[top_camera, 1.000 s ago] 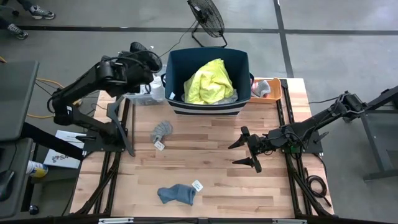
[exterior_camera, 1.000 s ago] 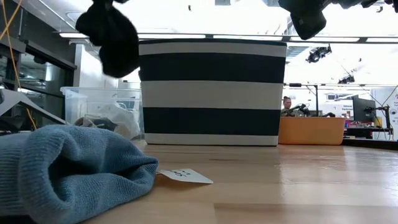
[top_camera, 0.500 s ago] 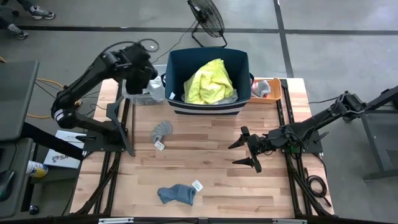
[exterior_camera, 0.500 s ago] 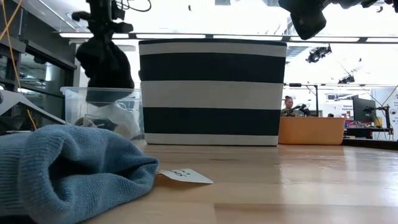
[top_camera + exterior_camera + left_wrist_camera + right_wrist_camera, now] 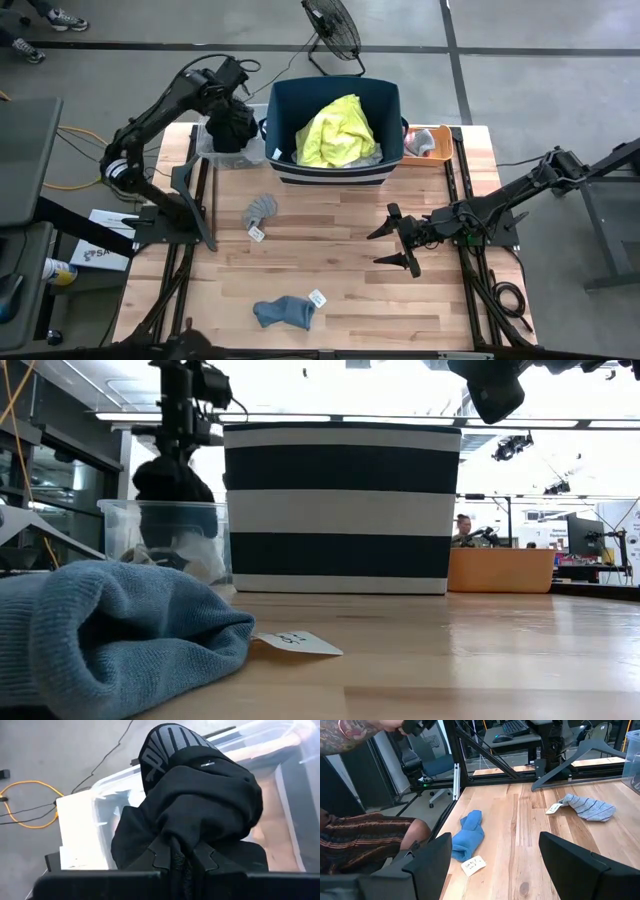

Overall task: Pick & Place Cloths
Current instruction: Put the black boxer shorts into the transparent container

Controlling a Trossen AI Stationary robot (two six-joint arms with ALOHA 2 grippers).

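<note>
My left gripper [image 5: 226, 98] is shut on a black garment [image 5: 232, 128] with grey lettering [image 5: 167, 747], over a clear plastic bin [image 5: 252, 152] at the table's far left corner. In the low view the garment [image 5: 172, 482] hangs with its lower end below the bin's rim [image 5: 130, 508]. A grey striped sock [image 5: 261, 209] and a blue sock [image 5: 283, 311] lie flat on the table. A neon yellow shirt [image 5: 337, 130] sits in the navy tub [image 5: 385, 95]. My right gripper [image 5: 398, 240] is open above the table's right half. My left gripper pinches the black garment's bunched top [image 5: 182, 840] between its two fingers [image 5: 159, 854], from above and pointing down. Several folds are gathered in the hold. The garment hangs below the fingers, its lower end inside the clear bin; whether it rests there I cannot tell.
A small orange tray [image 5: 430, 140] sits right of the navy tub. The clear bin holds pale fabric [image 5: 190, 550]. Paper tags lie by the socks [image 5: 318, 297]. A person's tattooed arm [image 5: 355, 735] and legs [image 5: 365, 845] show at the table's near side. Bare wood spans the table's middle [image 5: 330, 235].
My left gripper has swung toward the table's far edge and the clear bin and come down, still shut. The black garment went with it, from high above the table to hanging with its lower end inside the bin.
</note>
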